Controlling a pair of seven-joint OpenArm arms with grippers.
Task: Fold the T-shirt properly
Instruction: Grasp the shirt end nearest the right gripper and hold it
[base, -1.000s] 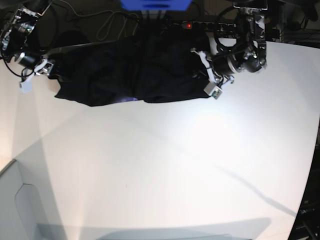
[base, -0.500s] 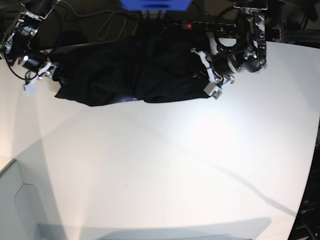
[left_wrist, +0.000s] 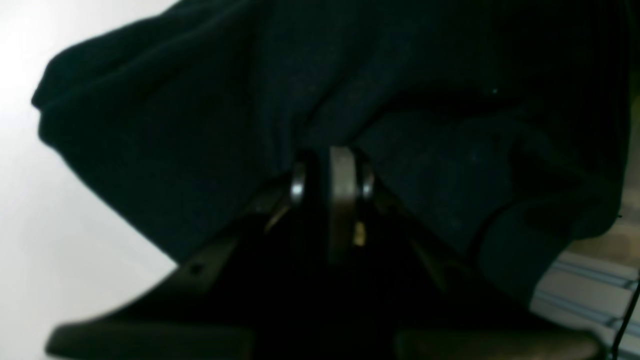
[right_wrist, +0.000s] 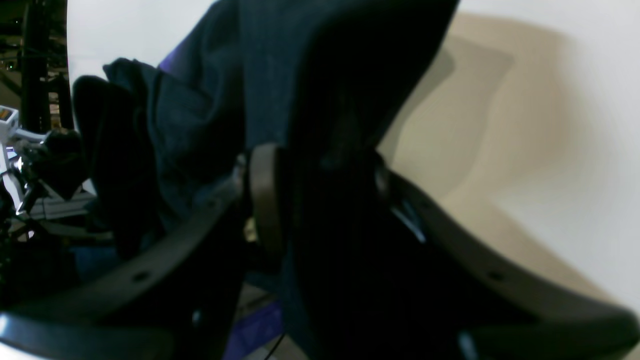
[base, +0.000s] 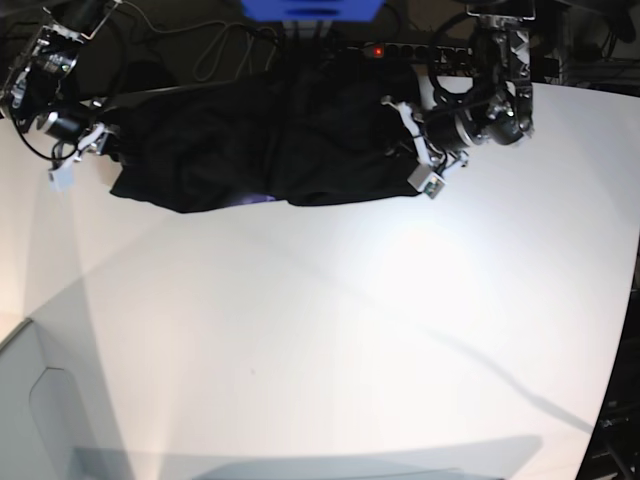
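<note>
My right tool has closed in over the last second: its two sides stood spread wide around the cloth edge a second ago, and now a thick fold of the T-shirt sits between them. The wrist view is dark, so I cannot tell whether the pinch is fully made or only closing.

My left tool is unchanged, pressed together on a ridge of the T-shirt just ahead of its tips.

T-shirt position: bunched along the far edge of the bench, strung between my two tools, its lower hem drooping onto the bench surface between them.

Versus the earlier base frame: right tool has barely moved; the near corner of the cloth by it looks about the same. Left arm and the cloth outline on that side are the same.

Reading: with the left end gripped and the right grip either made or closing, I judge the shirt is about ready to be lifted and spread flat. No fold made yet.
</note>
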